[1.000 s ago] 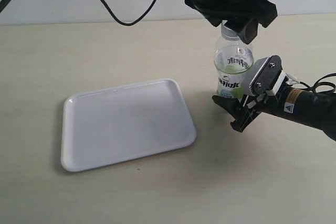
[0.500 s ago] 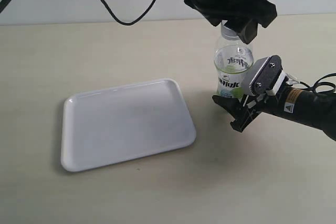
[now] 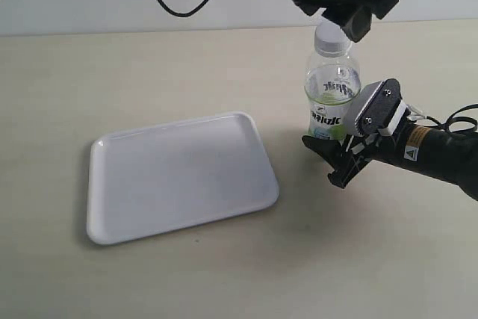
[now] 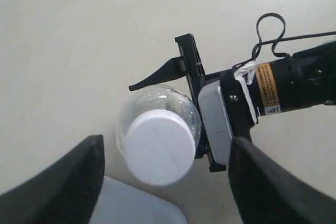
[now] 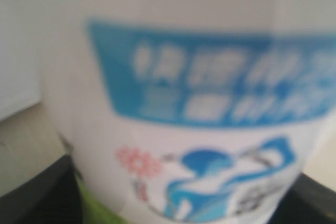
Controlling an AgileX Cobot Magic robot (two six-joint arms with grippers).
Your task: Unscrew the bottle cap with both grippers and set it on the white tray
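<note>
Fingers (image 4: 63,182) of the bulky black left gripper (image 4: 164,148) gape wide over the round white bottle cap (image 4: 157,153); the slimmer right gripper (image 3: 334,160) clamps the clear plastic bottle (image 3: 329,89), seemingly empty.

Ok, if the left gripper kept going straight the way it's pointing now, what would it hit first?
Most likely the bottle cap. In the left wrist view it lies directly ahead of the left gripper, between the open fingers, sitting on the bottle. How far off it is can't be judged.
</note>
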